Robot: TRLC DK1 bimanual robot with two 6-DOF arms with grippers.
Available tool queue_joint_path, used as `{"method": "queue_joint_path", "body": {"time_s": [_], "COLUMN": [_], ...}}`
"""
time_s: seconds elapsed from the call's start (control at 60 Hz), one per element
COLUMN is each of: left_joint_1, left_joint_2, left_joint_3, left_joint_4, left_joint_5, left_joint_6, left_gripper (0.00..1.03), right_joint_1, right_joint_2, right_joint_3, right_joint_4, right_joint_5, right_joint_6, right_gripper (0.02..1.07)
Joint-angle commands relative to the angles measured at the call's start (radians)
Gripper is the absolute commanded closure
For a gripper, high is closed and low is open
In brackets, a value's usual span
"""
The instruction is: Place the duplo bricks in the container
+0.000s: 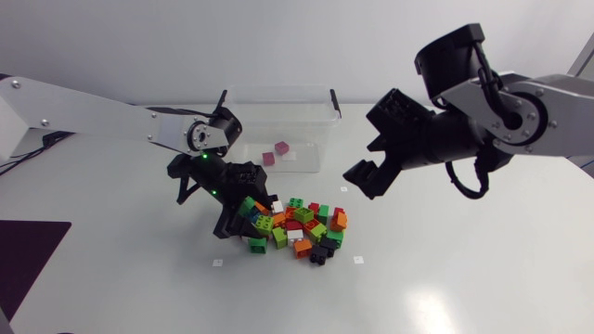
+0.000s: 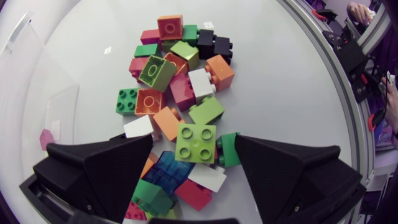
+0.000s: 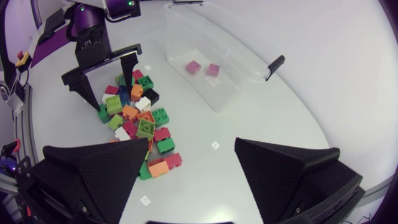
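Our left gripper (image 2: 194, 144) hangs spread over the heap of duplo bricks (image 2: 180, 74). A lime brick (image 2: 196, 142) lies between its fingers, apparently lined up for a pinch but not yet squeezed from both sides. Our right gripper (image 3: 191, 146) hovers spread and empty above the table, probably to keep out of the way. Ahead of it stands the container (image 3: 211, 56), holding two pink bricks (image 3: 193, 66).
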Motion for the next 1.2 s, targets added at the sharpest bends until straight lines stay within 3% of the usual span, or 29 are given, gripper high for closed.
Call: {"method": "queue_joint_path", "body": {"time_s": [0.0, 0.167, 0.25, 0.267, 0.533, 0.733, 1.183], "left_joint_1": [-0.004, -0.004, -0.003, -0.003, 0.002, 0.019, 0.054], "left_joint_2": [0.041, 0.059, 0.055, 0.055, 0.036, -0.005, -0.179], "left_joint_3": [0.039, 0.060, 0.063, 0.063, 0.079, 0.105, 0.076], "left_joint_4": [-0.011, -0.011, -0.017, -0.017, -0.092, -0.136, -0.054], "left_joint_5": [-0.003, -0.002, -0.002, -0.002, -0.002, 0.033, 0.110], "left_joint_6": [0.045, 0.053, 0.060, 0.060, 0.091, 0.086, -0.119], "left_gripper": [0.25, 0.54, 0.83, 0.84, 0.86, 0.86, 0.86], "right_joint_1": [0.000, -0.003, -0.006, -0.006, -0.003, 0.000, -0.058], "right_joint_2": [-0.025, -0.044, -0.045, -0.045, -0.031, 0.002, 0.141], "right_joint_3": [-0.072, -0.145, -0.170, -0.175, -0.199, -0.215, -0.127], "right_joint_4": [0.027, 0.065, 0.082, 0.087, 0.097, 0.087, 0.016], "right_joint_5": [-0.003, -0.003, -0.003, -0.003, -0.006, -0.090, -0.200], "right_joint_6": [-0.018, -0.018, -0.018, -0.018, -0.005, -0.105, -0.334], "right_gripper": [0.07, 0.07, 0.07, 0.07, 0.07, 0.07, 0.07]}}
